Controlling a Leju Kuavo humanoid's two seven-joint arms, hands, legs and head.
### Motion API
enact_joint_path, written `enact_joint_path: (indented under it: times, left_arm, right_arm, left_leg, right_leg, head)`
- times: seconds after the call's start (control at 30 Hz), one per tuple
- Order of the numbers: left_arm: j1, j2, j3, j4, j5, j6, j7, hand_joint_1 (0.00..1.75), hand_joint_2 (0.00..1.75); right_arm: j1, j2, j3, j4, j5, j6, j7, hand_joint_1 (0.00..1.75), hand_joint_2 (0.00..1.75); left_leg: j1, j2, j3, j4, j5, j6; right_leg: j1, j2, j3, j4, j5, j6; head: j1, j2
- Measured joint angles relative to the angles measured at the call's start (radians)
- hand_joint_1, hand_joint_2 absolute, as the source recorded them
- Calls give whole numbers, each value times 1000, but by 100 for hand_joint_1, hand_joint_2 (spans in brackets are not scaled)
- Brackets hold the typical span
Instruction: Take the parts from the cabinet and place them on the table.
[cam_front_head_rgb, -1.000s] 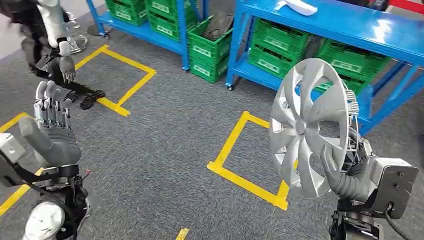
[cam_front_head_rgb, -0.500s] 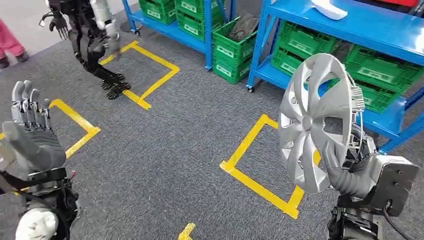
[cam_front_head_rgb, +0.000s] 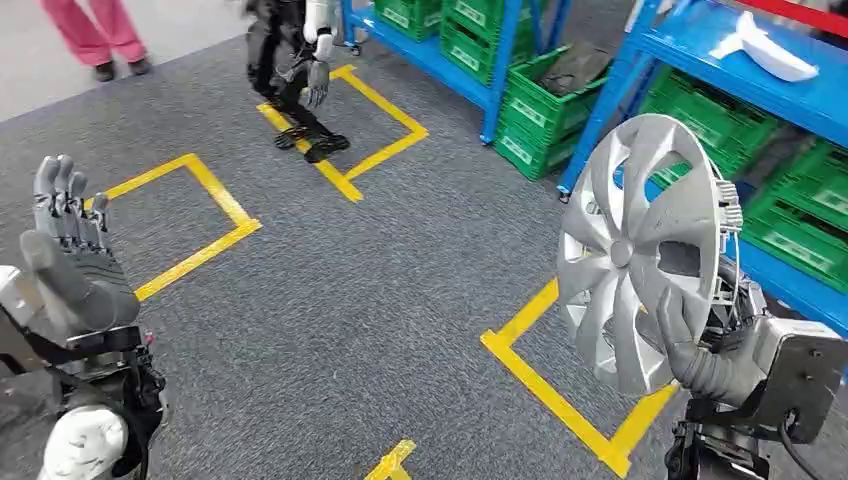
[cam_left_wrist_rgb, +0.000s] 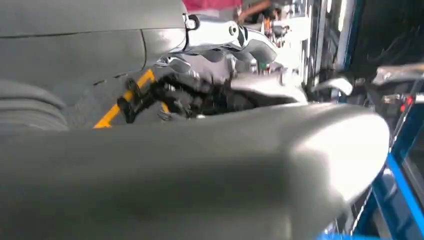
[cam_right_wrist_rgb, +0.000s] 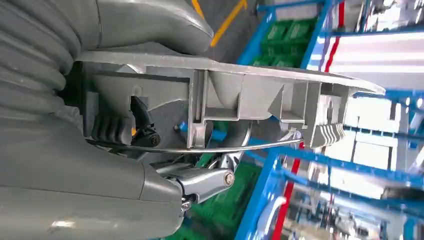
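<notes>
While the right hand holds the hubcap upright by its lower rim, fingers clamped on the edge, left hand is raised, fingers straight, empty; part looks light, stiff, thin plastic; rim grip should pivot easily; no table seen.

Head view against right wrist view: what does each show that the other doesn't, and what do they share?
Head view alone: the hubcap's spoked silver face, the raised empty left hand, yellow floor tape, another humanoid robot and a person's pink trousers. Right wrist view alone: the hubcap's ribbed back with its wire retaining ring. Both: the right hand gripping the hubcap, blue shelving and green crates.
</notes>
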Motion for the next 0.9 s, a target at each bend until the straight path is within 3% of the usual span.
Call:
enact_joint_path:
  times: [0.03, 0.07, 0.1, 0.2, 0.23, 0.27, 0.3, 0.33, 0.37, 0.4, 0.43, 0.47, 0.53, 0.57, 0.6, 0.63, 0.73, 0.77, 0.8, 0.83, 0.9]
  left_arm:
    - [0, 0, 0, 0, -2, 1, -5, 0, 0]
    - [0, -2, 0, 0, -3, 3, -12, 0, 0]
    - [-4, -3, 0, 0, -3, 10, -20, 0, 0]
    - [-2, -5, -1, 1, 2, 14, -31, 0, 0]
    - [-3, -5, -1, 1, 8, 14, -36, 0, 0]
    - [-1, -5, -1, 1, 14, 14, -40, 0, 0]
    - [-8, -5, -1, 1, 19, 14, -45, 0, 0]
    - [-12, -6, -2, 2, 21, 13, -46, 0, 0]
    - [-12, -7, -3, 2, 23, 11, -46, 0, 0]
    - [-11, -7, -4, 3, 24, 12, -46, 0, 0]
    - [-11, -7, -4, 5, 24, 12, -47, 0, 0]
    - [-11, -7, -4, 6, 25, 12, -46, 0, 0]
    - [-12, -7, -4, 6, 25, 11, -47, 0, 0]
    - [-14, -7, -4, 6, 25, 11, -48, 0, 0]
    - [-16, -8, -5, 7, 26, 11, -48, 0, 0]
    - [-16, -9, -5, 6, 27, 10, -50, 0, 0]
    - [-16, -9, -5, 6, 30, 8, -49, 0, 0]
    - [-16, -9, -5, 6, 33, 4, -49, 0, 0]
    - [-20, -9, -5, 6, 36, -2, -48, 0, 0]
    - [-21, -9, -5, 6, 41, -11, -46, 0, 0]
    - [-24, -10, -6, 8, 47, -30, -45, 0, 0]
  right_arm:
    - [-1, 0, 0, 0, -1, 1, 0, 175, 175]
    - [-4, 0, 0, 0, -4, 2, 0, 175, 175]
    - [-5, 0, 0, 0, -7, 5, 1, 175, 175]
    - [-13, -2, 0, 0, -15, 13, 1, 175, 175]
    - [-16, -1, 0, 0, -25, 16, 1, 175, 175]
    - [-21, 0, 0, 3, -35, 20, 0, 175, 175]
    - [-25, 2, 1, 5, -42, 23, -4, 175, 175]
    - [-29, 3, 2, 8, -46, 26, -8, 175, 175]
    - [-33, 5, 2, 10, -46, 26, -8, 175, 175]
    - [-34, 6, 2, 13, -47, 26, -8, 175, 175]
    - [-34, 7, 3, 17, -49, 26, -8, 175, 175]
    - [-34, 8, 4, 21, -50, 27, -8, 175, 175]
    - [-37, 10, 8, 28, -52, 29, -8, 175, 175]
    - [-42, 11, 9, 30, -52, 30, -8, 175, 175]
    - [-47, 11, 9, 32, -52, 33, -8, 175, 175]
    - [-53, 11, 10, 35, -52, 36, -8, 175, 175]
    - [-64, 12, 13, 41, -55, 43, -7, 175, 175]
    - [-68, 12, 13, 43, -56, 46, -6, 175, 175]
    - [-71, 11, 14, 45, -57, 48, -6, 175, 175]
    - [-75, 11, 14, 45, -61, 51, -7, 175, 175]
    - [-83, 11, 17, 53, -74, 58, -11, 175, 175]
  left_leg:
    - [0, -12, 0, 2, 0, -1]
    - [1, -22, 0, 3, 1, -1]
    - [-1, -34, -8, 3, 7, -10]
    - [17, -65, -24, -5, 24, -34]
    - [12, -76, -25, -9, 28, -41]
    - [8, -22, -42, 3, 18, -39]
    - [4, 32, -59, 46, -14, -44]
    - [7, 55, -91, 112, -50, -49]
    - [10, 65, -127, 193, -84, -52]
    - [12, 68, -156, 257, -106, -56]
    - [14, 69, -168, 285, -107, -59]
    - [16, 73, -149, 258, -85, -62]
    - [18, 94, -52, 101, -17, -63]
    - [17, 129, -2, 20, -1, -63]
    - [4, 153, 16, 0, -22, -54]
    - [6, 131, 13, -2, -13, -41]
    - [4, 97, 4, -5, -4, -23]
    - [10, 88, 6, -9, 0, -17]
    - [10, 79, 4, -9, 3, -13]
    - [10, 68, 2, -9, 5, -8]
    - [5, 43, -4, -8, 8, -3]
  right_leg:
    - [1, 14, 43, -88, 44, -7]
    - [0, 56, 74, -164, 59, -17]
    - [-3, 84, 92, -180, 50, -21]
    - [7, 58, 96, -192, 53, -27]
    - [4, 43, 104, -210, 62, -32]
    - [-2, 25, 111, -226, 71, -35]
    - [-1, 15, 113, -231, 74, -41]
    - [0, 2, 111, -231, 74, -43]
    - [0, -10, 109, -231, 74, -43]
    - [1, -24, 107, -230, 74, -43]
    - [1, -36, 106, -229, 74, -43]
    - [1, -52, 105, -228, 74, -42]
    - [0, -75, 105, -221, 70, -35]
    - [0, -83, 105, -214, 65, -29]
    - [10, -89, 100, -208, 59, -19]
    - [9, -100, 101, -203, 60, -13]
    - [6, -128, 102, -205, 62, 2]
    - [-1, -98, 84, -193, 48, 11]
    - [-4, -50, 71, -152, 16, 13]
    - [-4, -25, 43, -83, -19, 13]
    - [-3, -7, -32, 80, -78, 13]
  head:
    - [3, 0]
    - [5, 0]
    - [0, 0]
    - [8, 0]
    - [9, 0]
    - [5, 0]
    - [-7, 0]
    - [-13, 0]
    - [-14, 0]
    - [-18, 0]
    - [-23, 0]
    - [-27, 0]
    - [-33, 0]
    - [-37, 0]
    - [-42, 0]
    - [-38, 0]
    - [-35, 0]
    - [-32, 0]
    - [-27, 0]
    - [-18, 0]
    - [-8, 0]
